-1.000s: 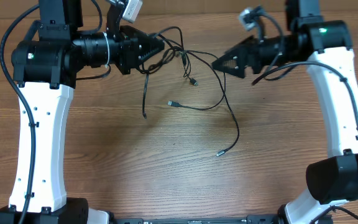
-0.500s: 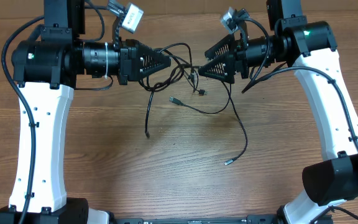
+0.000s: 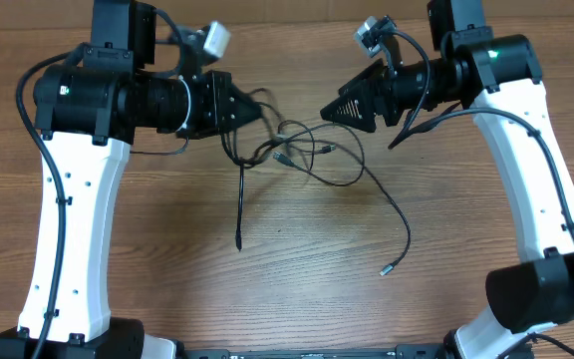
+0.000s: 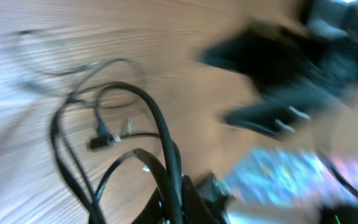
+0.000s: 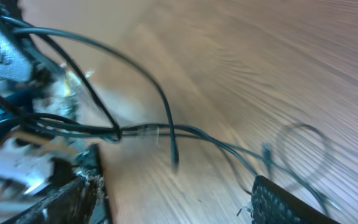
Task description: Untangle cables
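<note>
Several thin black cables (image 3: 285, 152) lie tangled between my two grippers near the far middle of the wooden table. One strand ends in a plug (image 3: 239, 243) toward the front, and a longer strand ends in a silvery plug (image 3: 388, 269) at the front right. My left gripper (image 3: 257, 113) is shut on a cable strand; the left wrist view shows the cable (image 4: 160, 121) pinched in the jaws (image 4: 179, 200). My right gripper (image 3: 325, 112) is open and empty just right of the tangle. In the right wrist view, strands (image 5: 166, 127) hang ahead of the spread fingers (image 5: 176, 199).
The wooden table (image 3: 167, 249) spans the view. The white left arm (image 3: 78, 219) and white right arm (image 3: 546, 199) stand at the sides. The arms' own thicker black wires run along them.
Both grippers closed in toward each other, then the left drew back left. The cable bundle bunched up and slid toward the front; the silvery plug moved front-right.
</note>
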Motion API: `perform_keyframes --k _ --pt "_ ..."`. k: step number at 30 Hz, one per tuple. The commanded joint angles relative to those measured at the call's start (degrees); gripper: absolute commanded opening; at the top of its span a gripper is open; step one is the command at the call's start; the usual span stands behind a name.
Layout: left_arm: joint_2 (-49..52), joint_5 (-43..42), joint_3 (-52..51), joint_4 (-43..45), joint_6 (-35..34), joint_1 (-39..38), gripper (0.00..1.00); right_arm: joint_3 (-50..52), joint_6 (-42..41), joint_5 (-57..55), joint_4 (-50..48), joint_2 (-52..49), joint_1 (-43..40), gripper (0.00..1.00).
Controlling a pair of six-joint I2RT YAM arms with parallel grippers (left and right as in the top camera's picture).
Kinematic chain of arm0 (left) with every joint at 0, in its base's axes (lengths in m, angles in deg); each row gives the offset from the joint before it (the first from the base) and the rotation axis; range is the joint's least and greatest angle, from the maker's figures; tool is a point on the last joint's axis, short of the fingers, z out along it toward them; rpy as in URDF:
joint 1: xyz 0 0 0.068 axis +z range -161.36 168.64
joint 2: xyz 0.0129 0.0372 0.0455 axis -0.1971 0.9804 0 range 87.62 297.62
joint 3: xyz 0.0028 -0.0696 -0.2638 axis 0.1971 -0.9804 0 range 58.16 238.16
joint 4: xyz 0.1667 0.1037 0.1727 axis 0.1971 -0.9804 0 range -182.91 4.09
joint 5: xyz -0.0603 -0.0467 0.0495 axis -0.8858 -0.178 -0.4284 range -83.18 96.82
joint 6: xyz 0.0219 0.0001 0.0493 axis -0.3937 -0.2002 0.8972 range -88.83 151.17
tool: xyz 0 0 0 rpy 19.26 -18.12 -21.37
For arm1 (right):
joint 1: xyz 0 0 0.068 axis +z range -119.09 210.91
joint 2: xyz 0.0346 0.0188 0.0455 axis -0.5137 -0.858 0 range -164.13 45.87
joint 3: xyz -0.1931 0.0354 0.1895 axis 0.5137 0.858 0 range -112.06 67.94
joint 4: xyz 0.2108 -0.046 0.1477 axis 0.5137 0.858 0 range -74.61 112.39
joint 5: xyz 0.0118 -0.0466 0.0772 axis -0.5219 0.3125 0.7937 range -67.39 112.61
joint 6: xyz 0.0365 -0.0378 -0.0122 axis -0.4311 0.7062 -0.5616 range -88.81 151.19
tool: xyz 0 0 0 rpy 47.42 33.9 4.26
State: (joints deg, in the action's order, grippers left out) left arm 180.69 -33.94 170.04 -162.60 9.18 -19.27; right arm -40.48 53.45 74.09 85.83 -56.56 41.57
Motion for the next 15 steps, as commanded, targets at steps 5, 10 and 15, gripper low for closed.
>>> perform_keyframes --k 5,10,15 --pt "0.92 25.22 0.39 2.38 -27.8 -0.57 0.04 -1.31 -19.67 -12.0 1.55 4.7 1.97 0.77" --pt "2.03 28.3 0.39 3.45 -29.29 -1.36 0.04 -1.31 -19.02 -11.47 2.05 4.63 7.54 0.8" --pt "3.52 29.81 0.39 3.52 -29.49 -1.36 0.04 -1.14 -17.75 -12.94 0.35 4.22 14.32 0.85"
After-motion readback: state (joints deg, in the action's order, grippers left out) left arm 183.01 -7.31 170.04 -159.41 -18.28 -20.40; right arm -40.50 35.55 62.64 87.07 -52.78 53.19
